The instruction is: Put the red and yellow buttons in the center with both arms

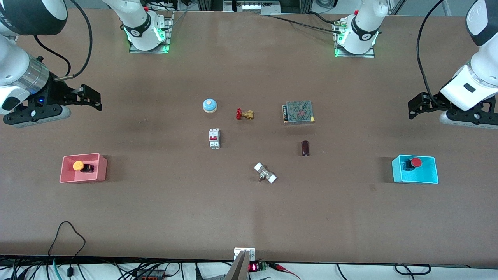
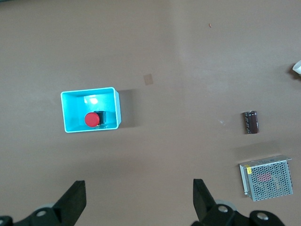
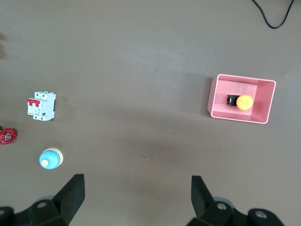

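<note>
Both hands hang wide open, empty: left hand (image 2: 136, 205) near the cyan bin (image 1: 428, 178) holding the red button (image 1: 415, 162); right hand (image 3: 136, 202) near the pink bin (image 1: 70, 177) holding the yellow button (image 1: 79, 165).

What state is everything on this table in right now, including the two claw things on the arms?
Red button: standing upright in the cyan bin.
Yellow button: standing upright in the pink bin.
Left tool: open, holds nothing, over bare table near the cyan bin.
Right tool: open, holds nothing, over bare table near the pink bin.
Circuit breaker: lying flat.
</note>
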